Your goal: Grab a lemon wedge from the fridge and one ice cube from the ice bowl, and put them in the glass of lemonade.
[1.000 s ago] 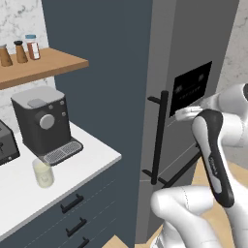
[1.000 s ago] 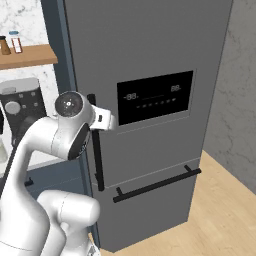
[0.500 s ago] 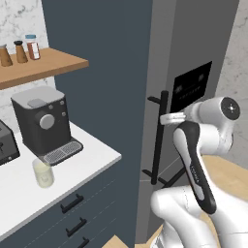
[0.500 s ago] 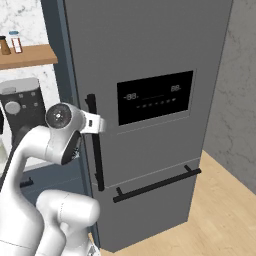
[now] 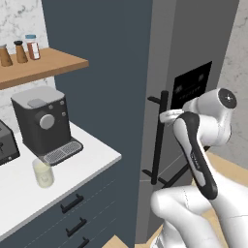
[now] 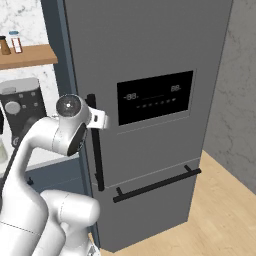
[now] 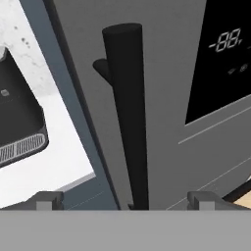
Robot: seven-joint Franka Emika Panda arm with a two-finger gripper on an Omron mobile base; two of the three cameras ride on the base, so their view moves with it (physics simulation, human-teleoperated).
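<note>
Kitchen of dark blue cabinets; beside the white counter stands the tall dark grey fridge (image 6: pixel 150 120), door shut. Its long black vertical bar handle (image 7: pixel 128 117) runs upright dead ahead, centred between my jaws (image 7: pixel 125 200), which gape wide, holding nothing.

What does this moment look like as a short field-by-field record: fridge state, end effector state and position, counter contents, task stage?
fridge: tall dark grey fridge with black display panel, door closed
handle: long black vertical bar handle, centred between the two finger tips in the hand view, not yet gripped
end effector: end effector open, empty, close to the vertical handle
counter: dark coffee machine on the white counter; small clear glass of lemonade in front of it
task stage: fridge not yet opened
</note>
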